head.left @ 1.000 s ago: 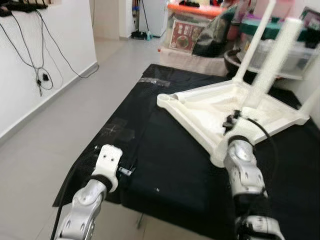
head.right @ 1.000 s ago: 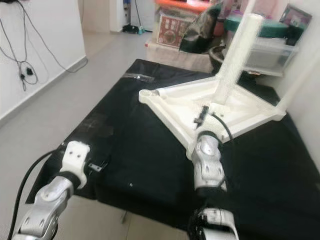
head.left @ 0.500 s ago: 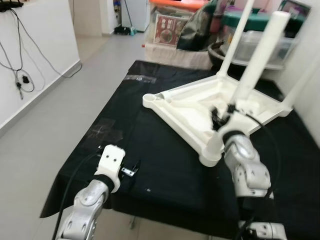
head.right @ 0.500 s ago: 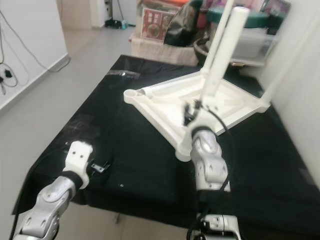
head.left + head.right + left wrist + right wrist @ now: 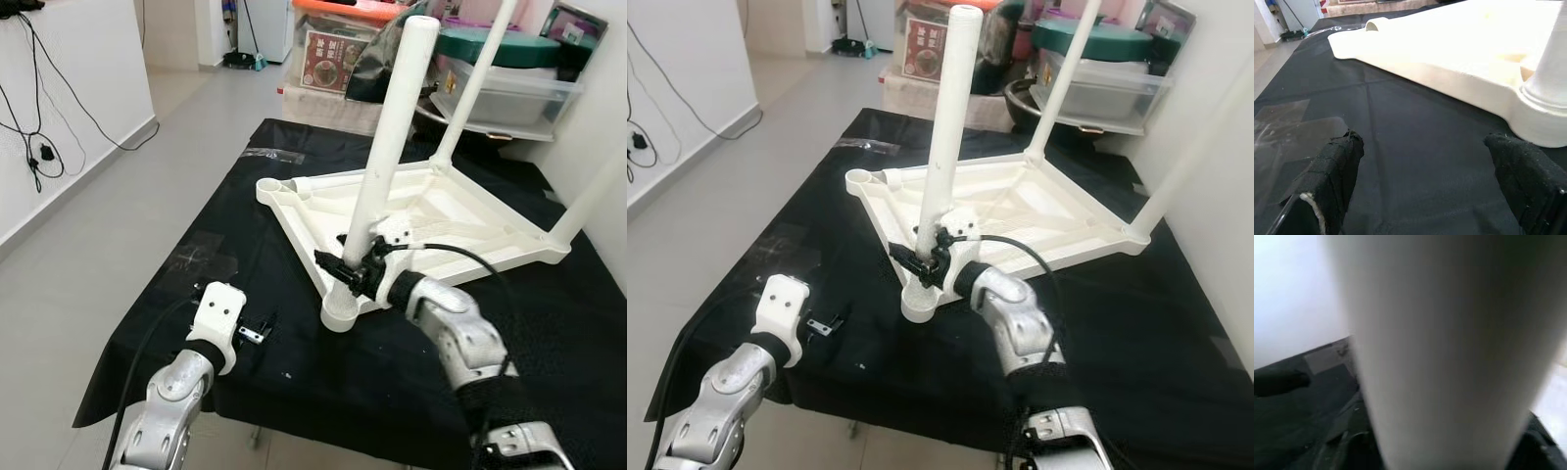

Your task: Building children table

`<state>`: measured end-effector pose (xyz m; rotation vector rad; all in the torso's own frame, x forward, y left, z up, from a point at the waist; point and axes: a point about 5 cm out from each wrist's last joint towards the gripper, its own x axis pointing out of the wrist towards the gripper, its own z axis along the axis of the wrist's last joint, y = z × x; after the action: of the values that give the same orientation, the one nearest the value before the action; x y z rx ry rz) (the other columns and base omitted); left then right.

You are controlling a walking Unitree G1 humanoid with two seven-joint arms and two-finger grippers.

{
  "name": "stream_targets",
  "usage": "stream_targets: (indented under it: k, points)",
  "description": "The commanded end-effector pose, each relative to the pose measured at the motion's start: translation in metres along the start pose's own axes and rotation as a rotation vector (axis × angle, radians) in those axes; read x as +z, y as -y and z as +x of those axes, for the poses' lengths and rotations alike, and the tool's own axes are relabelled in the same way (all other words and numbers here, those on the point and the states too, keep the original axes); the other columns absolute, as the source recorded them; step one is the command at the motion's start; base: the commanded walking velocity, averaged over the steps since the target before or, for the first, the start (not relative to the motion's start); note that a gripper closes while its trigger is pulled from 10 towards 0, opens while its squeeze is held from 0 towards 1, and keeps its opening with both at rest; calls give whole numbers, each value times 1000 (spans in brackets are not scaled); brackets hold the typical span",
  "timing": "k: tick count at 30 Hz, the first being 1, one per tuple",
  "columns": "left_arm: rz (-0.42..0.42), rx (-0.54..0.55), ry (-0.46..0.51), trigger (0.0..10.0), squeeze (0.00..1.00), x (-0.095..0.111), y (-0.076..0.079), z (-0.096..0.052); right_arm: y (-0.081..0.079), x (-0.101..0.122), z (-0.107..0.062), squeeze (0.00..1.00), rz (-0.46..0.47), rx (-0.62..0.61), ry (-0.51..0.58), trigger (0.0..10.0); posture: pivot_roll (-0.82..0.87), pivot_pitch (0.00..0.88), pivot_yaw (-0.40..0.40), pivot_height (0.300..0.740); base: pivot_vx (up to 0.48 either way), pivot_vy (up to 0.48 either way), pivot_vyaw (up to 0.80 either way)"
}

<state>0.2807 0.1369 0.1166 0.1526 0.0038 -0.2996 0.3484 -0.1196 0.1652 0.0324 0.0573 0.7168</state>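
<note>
Three white legs are standing up from the upturned children table top [image 5: 431, 211], which is lying on the black cloth [image 5: 294, 333] covering the work surface; the near leg [image 5: 387, 147] is sitting in the near corner socket [image 5: 338, 315], the far leg [image 5: 475, 83] at the far corner, and a third one [image 5: 588, 201] at the right corner. One corner socket [image 5: 267, 185], far left, is looking empty. Storage boxes [image 5: 505, 83] are stacked behind.

Right gripper [image 5: 345, 269] is wrapping its black fingers around the base of the near leg, just above the socket; the right wrist view is showing the leg [image 5: 1449, 347] pressed close between the fingers, so it is gripping. Step in hand, I judge: seating or tightening this leg. Next move is probably calling for twisting or pressing it home while keeping it upright, then fitting the last corner.

Left gripper [image 5: 1430, 166] is hovering low over the cloth near the table edge, fingers [image 5: 1334, 169] spread wide, holding nothing, a strip of clear tape [image 5: 1288, 132] lying under it
</note>
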Motion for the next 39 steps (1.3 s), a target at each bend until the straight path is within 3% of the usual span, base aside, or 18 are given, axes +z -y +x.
stream_targets:
  k: [1, 4, 5, 6, 7, 10, 13, 14, 15, 17, 18, 21, 22, 23, 27, 29, 38, 39]
  points:
    - [0, 3, -7, 10000, 0, -1, 0, 0, 15, 5, 3, 0, 35, -187, 29, 0, 115, 0, -138, 740, 0, 0, 0]
    - [2, 2, -9, 10000, 0, -2, 0, -1, 58, -3, -23, 0, 87, -762, 15, 0, 109, 0, -134, 740, 0, 0, 0]
    - [2, 2, -9, 10000, 0, -2, 0, -1, 58, -3, -23, 0, 87, -762, 15, 0, 109, 0, -134, 740, 0, 0, 0]
    - [2, 0, -11, 10000, 0, -2, 0, -2, 72, -15, -49, 0, 102, -1010, -6, 0, 107, 0, -133, 740, 0, 0, 0]
    - [2, 0, -11, 10000, 0, -2, 0, -2, 72, -15, -49, 0, 102, -1010, -6, 0, 107, 0, -133, 740, 0, 0, 0]
    - [1, -5, -17, 10000, 0, -3, 0, -3, 67, -34, -88, 0, 100, -1246, -11, 0, 97, 0, -121, 740, 0, 0, 0]
    - [0, -7, -19, 10000, 0, -4, 1, -4, 58, -37, -93, 0, 92, -1259, -16, 0, 88, 0, -115, 740, 0, 0, 0]
    - [-1, -10, -20, 10000, 0, -4, 1, -4, 52, -38, -89, 0, 102, -1220, -29, 784, 82, 0, -110, 740, 0, 0, 0]
    - [-1, -14, -22, 10000, 0, -5, 2, -4, 46, -39, -83, 0, 127, -1166, -33, 10000, 82, 0, -110, 740, 0, 0, 0]
    - [-1, -17, -24, 10000, 0, -5, 2, -4, 42, -40, -79, 0, 146, -1134, -34, 10000, 82, 0, -110, 740, 0, 0, 0]
    - [-1, -20, -24, 10000, 0, -5, 3, -4, 36, -29, -73, 1000, 130, -1070, 54, 10000, 79, 0, -108, 740, 0, 0, 0]
    - [-1, -21, -23, 10000, 0, -5, 4, -3, 28, -6, -58, 1000, 134, -939, 180, 10000, 87, 0, -117, 740, 0, 0, 0]
    - [-3, -11, -20, 10000, 0, -4, 1, -4, 26, 18, -45, 800, 158, -764, 255, 10000, 87, 0, -119, 740, 0, 0, 0]
    - [-3, -9, -20, 10000, 0, -5, 1, -4, 28, 31, -39, 0, 145, -632, 279, 10000, 87, 0, -119, 740, 0, 0, 0]
    - [-1, -9, -19, 10000, 0, -5, 1, -3, 26, 49, -36, 0, 73, -389, 271, 10000, 93, 0, -125, 740, 0, 0, 0]
    - [-1, -11, -13, 10000, 0, -3, 1, -2, 15, 58, -38, 0, 31, -135, 266, 10000, 100, 0, -131, 740, 0, 0, 0]
    - [5, -7, -7, 10000, 0, -2, 0, -1, 7, 34, -10, 0, -39, -26, 157, 10000, 122, 0, -142, 740, 0, 0, 0]
    - [7, -4, -6, 10000, 0, -1, 0, -1, 7, 34, -4, 0, -35, -34, 163, 8353, 124, 0, -141, 740, 0, 0, 0]
